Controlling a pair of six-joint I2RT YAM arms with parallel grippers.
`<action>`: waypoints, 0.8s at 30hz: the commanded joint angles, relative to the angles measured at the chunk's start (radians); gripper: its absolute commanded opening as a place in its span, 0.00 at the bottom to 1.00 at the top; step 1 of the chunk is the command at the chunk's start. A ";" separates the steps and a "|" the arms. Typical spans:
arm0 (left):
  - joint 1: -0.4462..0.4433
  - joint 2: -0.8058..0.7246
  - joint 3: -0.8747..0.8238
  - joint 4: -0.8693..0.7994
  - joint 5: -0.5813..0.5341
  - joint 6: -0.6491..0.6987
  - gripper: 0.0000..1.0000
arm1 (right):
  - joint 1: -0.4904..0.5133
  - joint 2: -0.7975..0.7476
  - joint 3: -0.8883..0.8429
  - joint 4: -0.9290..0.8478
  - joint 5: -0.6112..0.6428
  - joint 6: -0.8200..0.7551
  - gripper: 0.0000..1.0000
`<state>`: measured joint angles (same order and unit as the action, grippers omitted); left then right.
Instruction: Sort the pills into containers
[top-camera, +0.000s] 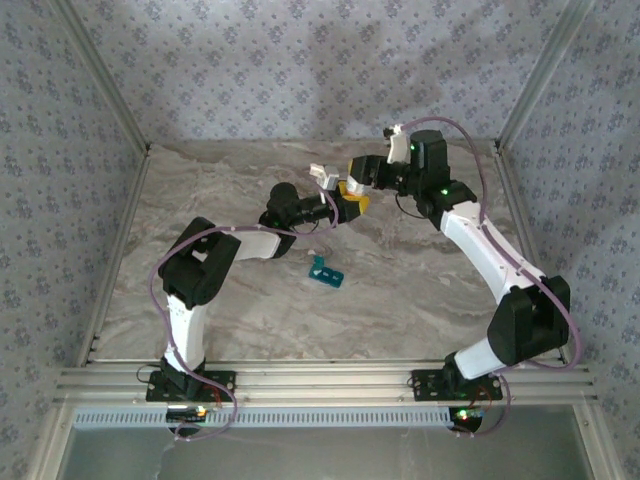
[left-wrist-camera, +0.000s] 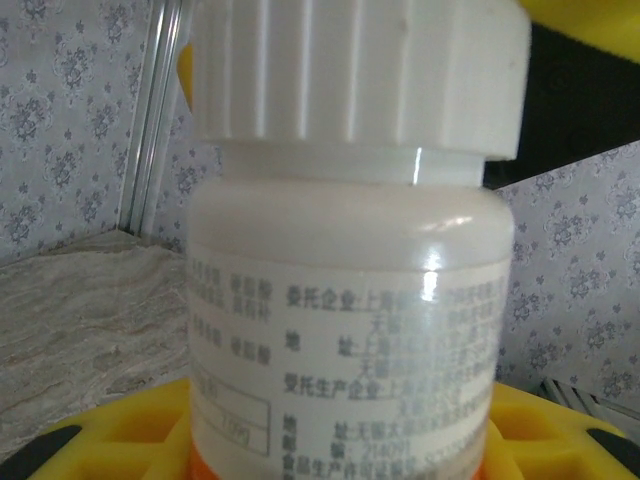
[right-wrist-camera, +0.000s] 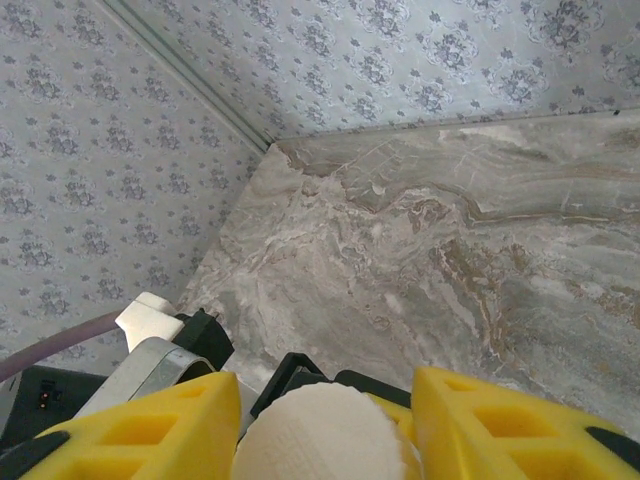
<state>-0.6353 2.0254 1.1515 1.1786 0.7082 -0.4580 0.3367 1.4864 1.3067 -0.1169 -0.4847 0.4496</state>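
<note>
A white pill bottle (left-wrist-camera: 350, 290) with printed text and an orange band at its base stands upright between the yellow fingers (left-wrist-camera: 90, 440) of my left gripper (left-wrist-camera: 340, 445), which is shut on its body. Its ribbed white cap (right-wrist-camera: 320, 435) sits between the yellow fingers (right-wrist-camera: 500, 420) of my right gripper (right-wrist-camera: 325, 425), which is opening around it from above. Both grippers meet above the table's back middle, left gripper (top-camera: 343, 208) under right gripper (top-camera: 357, 182). The teal containers (top-camera: 326, 271) lie on the table nearer the front, apart from both grippers. The pills are hidden.
The marble-patterned table (top-camera: 420, 280) is boxed in by patterned walls with metal posts (top-camera: 100, 80) at the back corners. A metal rail (top-camera: 320, 385) runs along the near edge by the arm bases. Open table surface lies around the containers.
</note>
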 joint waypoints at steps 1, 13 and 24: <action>-0.004 -0.018 0.027 0.085 -0.015 -0.004 0.00 | -0.015 -0.002 0.012 -0.051 -0.019 0.019 0.54; -0.006 -0.017 0.030 0.082 -0.009 -0.007 0.00 | -0.100 -0.001 0.133 -0.078 -0.182 -0.020 0.81; -0.006 -0.017 0.034 0.078 -0.006 -0.008 0.00 | -0.123 0.165 0.316 -0.317 -0.346 -0.257 0.84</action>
<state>-0.6361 2.0254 1.1519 1.2079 0.7017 -0.4583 0.2173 1.6268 1.5890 -0.3389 -0.7689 0.2817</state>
